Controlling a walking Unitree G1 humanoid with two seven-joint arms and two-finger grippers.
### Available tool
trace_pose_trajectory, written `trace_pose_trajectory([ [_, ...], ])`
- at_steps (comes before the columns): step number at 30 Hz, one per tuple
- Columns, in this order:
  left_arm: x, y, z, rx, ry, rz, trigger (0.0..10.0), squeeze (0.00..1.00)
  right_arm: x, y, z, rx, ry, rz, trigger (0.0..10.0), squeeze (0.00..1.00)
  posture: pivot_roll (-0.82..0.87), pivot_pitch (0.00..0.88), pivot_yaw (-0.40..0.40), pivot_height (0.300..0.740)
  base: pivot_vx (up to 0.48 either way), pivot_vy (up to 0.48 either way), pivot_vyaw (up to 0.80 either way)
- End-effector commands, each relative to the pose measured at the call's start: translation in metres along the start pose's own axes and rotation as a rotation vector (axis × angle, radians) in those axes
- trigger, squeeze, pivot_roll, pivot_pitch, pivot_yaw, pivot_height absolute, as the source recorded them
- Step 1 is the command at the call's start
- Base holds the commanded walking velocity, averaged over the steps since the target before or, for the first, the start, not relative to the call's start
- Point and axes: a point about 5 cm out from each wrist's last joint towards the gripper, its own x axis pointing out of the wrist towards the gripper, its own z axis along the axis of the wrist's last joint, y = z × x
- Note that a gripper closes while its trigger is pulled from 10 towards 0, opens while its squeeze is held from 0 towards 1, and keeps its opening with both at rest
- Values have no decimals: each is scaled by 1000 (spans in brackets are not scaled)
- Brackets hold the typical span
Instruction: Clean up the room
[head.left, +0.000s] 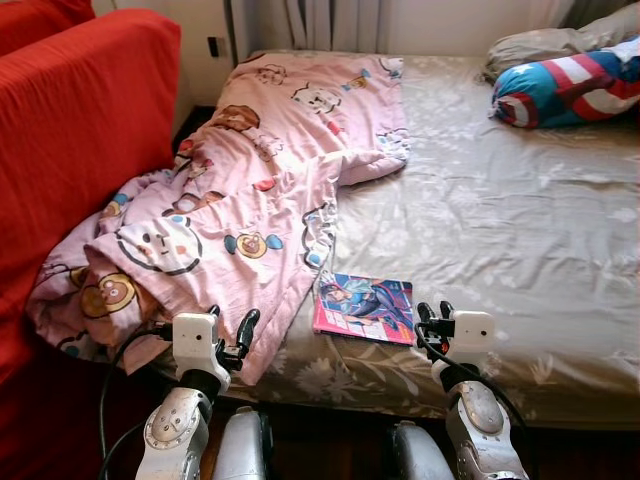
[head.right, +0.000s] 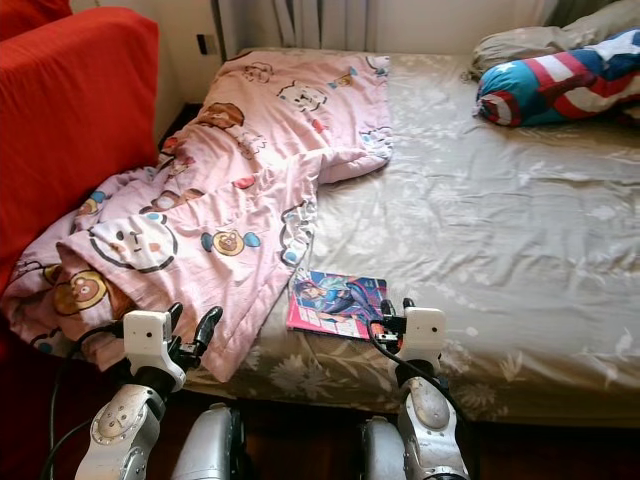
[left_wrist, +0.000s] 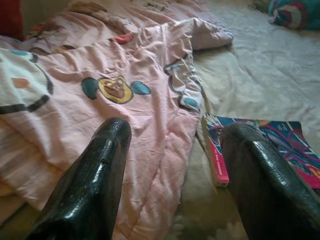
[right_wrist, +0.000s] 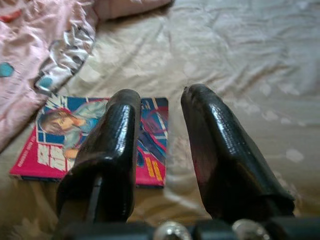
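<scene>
— The right tool (head.left: 434, 312), where does it stand?

— Raised at the near edge of the bed (head.left: 500, 210), its two black fingers (right_wrist: 222, 150) parted and gripping nothing. In the right wrist view they point across a comic book (head.left: 365, 307), which lies flat on the grey-beige floral sheet just beyond the fingertips and a little toward the robot's left. No contact between them.

— And the left tool (head.left: 230, 330)?

— Also released, fingers spread wide, hovering above the hanging corner of a pink cartoon-print quilt (head.left: 240, 200). From the left wrist view the comic book (left_wrist: 260, 145) lies ahead, past that tool's right-hand finger, its pink spine facing the quilt.

— So the book sits between the two arms?

— Yes, near the foot edge of the bed, its left side just beside the quilt's hem, closer to the right tool than the left.

— What else is in the picture?

— The quilt is bunched over the bed's left half and spills against a red sofa (head.left: 80, 130). At the far right corner lie a star-and-stripe bolster (head.left: 565, 85) and a grey pillow (head.left: 545, 45) behind it.
</scene>
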Motion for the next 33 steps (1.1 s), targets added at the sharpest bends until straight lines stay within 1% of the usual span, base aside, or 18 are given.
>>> trace_pose_trajectory([
  [1, -1, -1, -4, -10, 28, 1, 10000, 0, -1, 2, -5, -7, 29, 14, 10000, 0, -12, 171, 11, 609, 0, 0, 0],
  [5, -1, -2, -4, -20, 28, -2, 10000, 0, -1, 4, -6, -9, 33, 21, 10000, 0, -13, 173, 13, 609, 0, 0, 0],
  [8, 0, -2, -4, -29, 32, -10, 10000, 0, -2, 6, -6, -49, 31, 44, 10000, 0, -12, 173, 16, 609, 0, 0, 0],
  [10, 0, -2, -3, -31, 32, -12, 10000, 0, -3, 7, -7, -60, 28, 53, 10000, 0, -12, 175, 17, 609, 0, 0, 800],
  [13, 0, -2, -3, -31, 32, -13, 10000, 0, -3, 8, -7, -50, 27, 56, 10000, 0, -12, 176, 18, 609, 0, 0, 800],
  [33, 0, -2, -1, -33, 31, -13, 10000, 0, -2, 7, -9, -36, 38, 50, 10000, 0, -8, 178, 20, 609, 0, 0, 0],
])
